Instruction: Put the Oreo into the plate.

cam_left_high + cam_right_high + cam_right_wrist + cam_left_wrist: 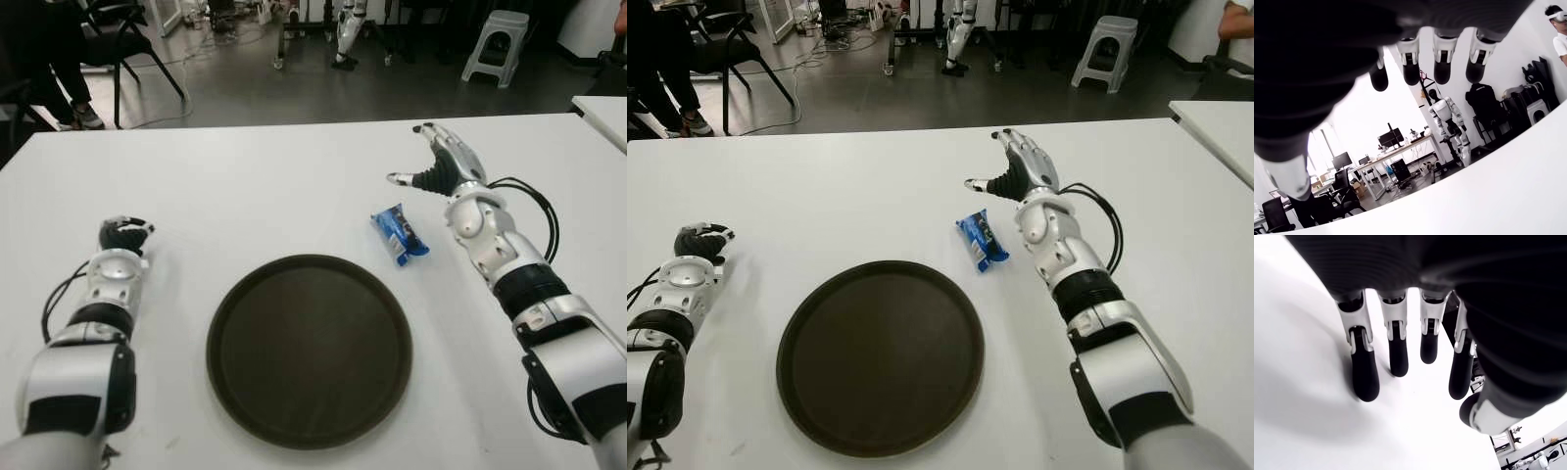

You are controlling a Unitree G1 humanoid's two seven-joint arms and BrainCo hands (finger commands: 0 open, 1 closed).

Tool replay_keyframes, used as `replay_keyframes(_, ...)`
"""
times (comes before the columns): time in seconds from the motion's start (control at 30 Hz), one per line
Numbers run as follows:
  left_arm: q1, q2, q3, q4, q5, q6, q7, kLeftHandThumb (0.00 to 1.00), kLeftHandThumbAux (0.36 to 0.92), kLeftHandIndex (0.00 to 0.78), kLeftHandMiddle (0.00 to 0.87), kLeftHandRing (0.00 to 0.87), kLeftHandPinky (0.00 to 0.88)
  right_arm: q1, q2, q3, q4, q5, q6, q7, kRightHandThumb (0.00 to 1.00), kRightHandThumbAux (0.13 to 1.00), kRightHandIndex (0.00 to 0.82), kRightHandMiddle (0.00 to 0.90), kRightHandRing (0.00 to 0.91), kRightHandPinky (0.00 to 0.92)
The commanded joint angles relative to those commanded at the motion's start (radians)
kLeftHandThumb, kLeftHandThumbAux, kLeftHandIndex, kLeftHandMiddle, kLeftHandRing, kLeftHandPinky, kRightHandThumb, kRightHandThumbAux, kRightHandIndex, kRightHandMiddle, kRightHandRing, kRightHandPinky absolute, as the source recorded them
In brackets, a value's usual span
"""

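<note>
The right hand (438,162) is raised above the white table (255,186), beyond and slightly to the right of the Oreo packet (399,234); its fingers are spread and hold nothing, as the right wrist view confirms. The packet lies flat on the table just beside the far right rim of the round dark plate (227,304), apart from it and not touching the hand. The plate holds nothing.

Risks, as a judgement. The packet is thin and lies flat on a smooth surface, so fingertips closing from above may slide over the wrapper or push it along the table instead of lifting it. A push toward the plate could jam it against the raised rim; a push away would carry it farther from the plate. A weak pinch on the glossy film could also let it slip out during the carry.

Appearance of the packet: a small, oblong, blue wrapper with white and dark print, crimped at both ends, lying at a slant to the table edge.

The left hand (124,235) shows to the left of the plate, well apart from it, fingers curled and holding nothing.
</note>
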Motion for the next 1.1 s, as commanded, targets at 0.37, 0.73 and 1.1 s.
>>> replay_keyframes(0.37,-0.001,-0.004,0.015,0.005,-0.01,-0.009,-0.01,0.685,0.719,0.402,0.187,0.209,0.235,-0.008,0.028,0.03,0.028,-0.03,0.098,0.017,0.076,0.531,0.0,0.0,0.0,0.0)
replay_keyframes(0.73,-0.004,-0.004,0.011,0.01,0.002,-0.009,-0.011,0.688,0.717,0.407,0.19,0.218,0.228,-0.052,0.052,0.071,0.151,-0.056,0.197,0.063,0.043,0.469,0.0,0.0,0.0,0.0)
replay_keyframes(1.1,-0.012,-0.012,0.014,0.011,-0.002,0.0,-0.008,0.684,0.72,0.403,0.172,0.215,0.243,-0.079,0.067,0.117,0.217,-0.084,0.267,0.115,0.001,0.461,0.0,0.0,0.0,0.0)
